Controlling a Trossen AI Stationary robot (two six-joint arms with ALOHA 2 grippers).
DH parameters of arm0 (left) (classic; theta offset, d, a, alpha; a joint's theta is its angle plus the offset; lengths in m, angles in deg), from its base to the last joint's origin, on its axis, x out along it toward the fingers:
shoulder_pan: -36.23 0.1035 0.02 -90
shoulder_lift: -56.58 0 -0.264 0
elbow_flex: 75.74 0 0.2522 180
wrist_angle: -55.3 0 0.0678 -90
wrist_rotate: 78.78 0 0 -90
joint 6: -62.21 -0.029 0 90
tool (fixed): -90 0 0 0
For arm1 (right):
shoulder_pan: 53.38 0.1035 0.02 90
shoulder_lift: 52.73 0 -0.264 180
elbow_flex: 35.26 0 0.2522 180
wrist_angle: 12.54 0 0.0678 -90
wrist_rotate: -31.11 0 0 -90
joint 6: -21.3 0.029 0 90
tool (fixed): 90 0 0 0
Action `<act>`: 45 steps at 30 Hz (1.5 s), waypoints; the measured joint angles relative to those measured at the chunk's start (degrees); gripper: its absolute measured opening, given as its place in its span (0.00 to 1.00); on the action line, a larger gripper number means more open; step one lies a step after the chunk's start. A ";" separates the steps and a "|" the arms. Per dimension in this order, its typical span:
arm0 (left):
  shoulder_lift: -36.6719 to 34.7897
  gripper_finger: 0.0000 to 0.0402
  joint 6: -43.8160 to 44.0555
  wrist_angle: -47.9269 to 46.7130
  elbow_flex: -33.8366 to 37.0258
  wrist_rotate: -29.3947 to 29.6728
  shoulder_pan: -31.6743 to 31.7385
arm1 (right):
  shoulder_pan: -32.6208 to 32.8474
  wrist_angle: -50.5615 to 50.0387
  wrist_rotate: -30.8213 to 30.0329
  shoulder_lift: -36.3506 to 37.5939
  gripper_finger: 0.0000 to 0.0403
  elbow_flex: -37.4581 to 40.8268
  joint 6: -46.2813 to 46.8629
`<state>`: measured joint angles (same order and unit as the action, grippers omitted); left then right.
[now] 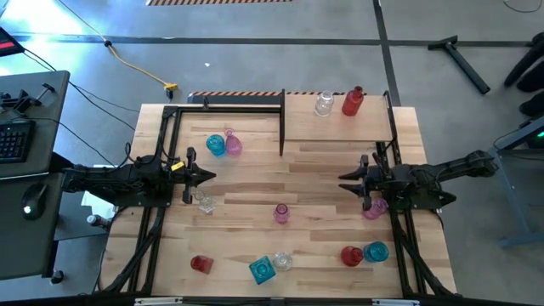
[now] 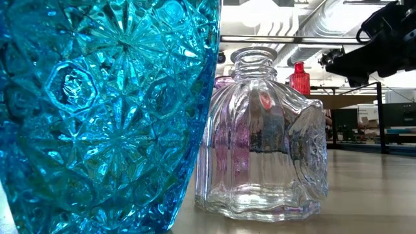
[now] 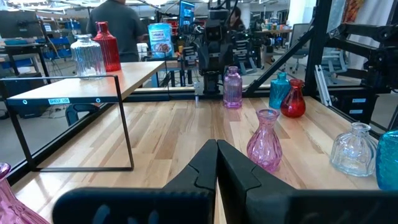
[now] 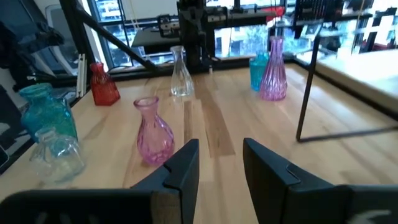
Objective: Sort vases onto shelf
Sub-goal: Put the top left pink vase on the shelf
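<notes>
The left gripper [image 1: 209, 177] hovers over the desk's [image 1: 255, 183] left side, jaws together and empty. Vases lie scattered; a pink vase [image 1: 281, 212] stands mid-desk. A clear vase [image 1: 324, 104] and red vase [image 1: 352, 100] stand on the shelf [image 1: 374, 123]. The right gripper [image 1: 343, 178] hovers with jaws slightly apart, empty.

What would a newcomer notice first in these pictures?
Coloured glass vases lie scattered over the wooden table, with a teal cut-glass vase right against the low camera. On the shelf at the far edge stand a clear vase and a red vase.
</notes>
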<state>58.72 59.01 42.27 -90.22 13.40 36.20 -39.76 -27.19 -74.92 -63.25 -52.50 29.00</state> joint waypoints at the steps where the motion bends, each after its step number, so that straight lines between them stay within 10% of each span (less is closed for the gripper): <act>1: 0.01 0.00 0.00 0.00 0.00 0.01 0.01 | 0.00 -0.51 -0.01 0.00 0.27 0.00 0.54; 45: -0.01 0.00 7.84 4.22 -0.03 4.61 0.02 | -0.09 -4.04 -0.28 0.00 0.27 0.00 8.35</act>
<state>58.71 66.85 46.48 -90.25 18.01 36.22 -39.84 -31.23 -75.20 -63.25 -52.50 37.35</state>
